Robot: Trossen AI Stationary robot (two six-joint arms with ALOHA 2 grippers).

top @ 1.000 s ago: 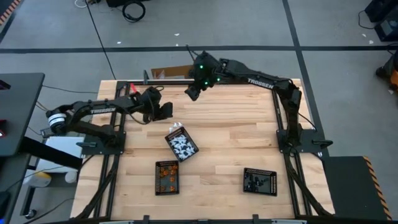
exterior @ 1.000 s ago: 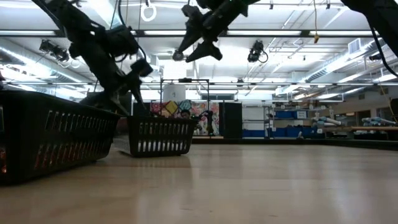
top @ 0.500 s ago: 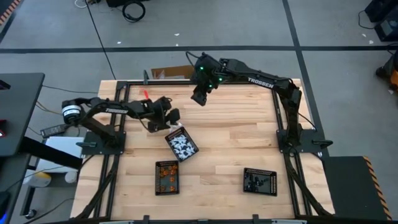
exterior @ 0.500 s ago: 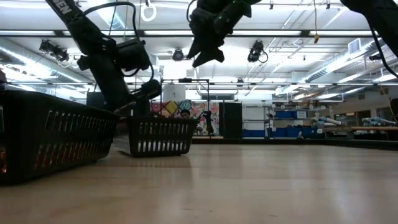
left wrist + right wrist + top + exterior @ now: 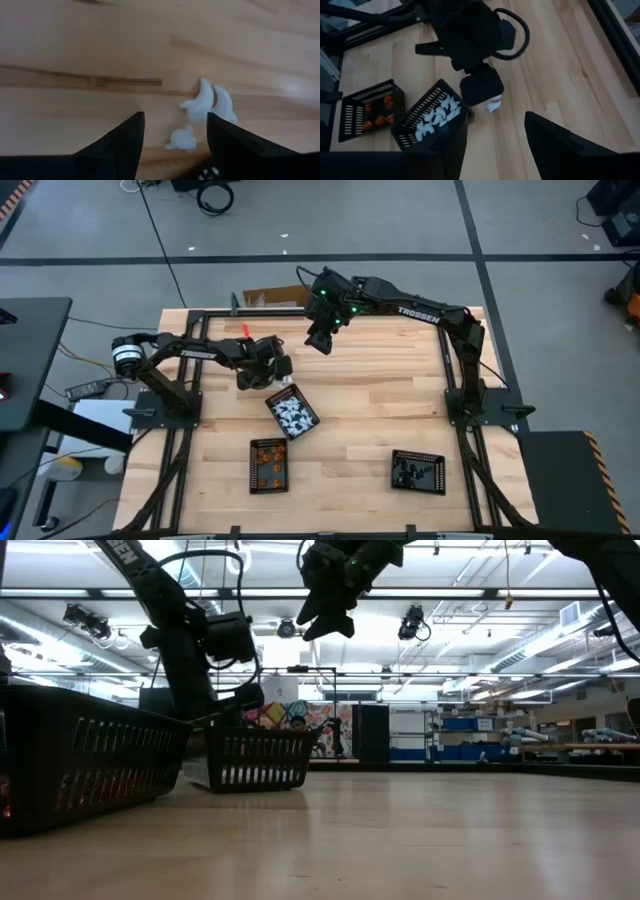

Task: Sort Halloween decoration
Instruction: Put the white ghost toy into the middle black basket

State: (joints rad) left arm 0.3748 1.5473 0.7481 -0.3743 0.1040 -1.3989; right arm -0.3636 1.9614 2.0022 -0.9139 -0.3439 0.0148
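Observation:
Three small white decoration pieces point(image 5: 204, 98) lie loose on the wooden table, just beyond the far end of the black tray of white pieces point(image 5: 292, 412). My left gripper point(image 5: 175, 122) hovers low over them, open and pointing steeply down, one finger on either side of the nearest piece point(image 5: 182, 140) without touching it. In the high view my left gripper point(image 5: 276, 370) stands at that tray's far end. My right gripper point(image 5: 320, 340) hangs open, high above the table's far middle, holding nothing. One white piece point(image 5: 493, 105) shows beside the left gripper in the right wrist view.
A black tray with orange pieces point(image 5: 268, 465) stands near the front left, and a tray with black pieces point(image 5: 418, 471) near the front right. A cardboard box point(image 5: 275, 297) sits past the far edge. Bare wood spreads across the table's middle and right.
My left gripper has come down to the loose white pieces by the white tray's far end, rolling its wrist as it went. My right gripper has stayed high in place but rolled about its own line.

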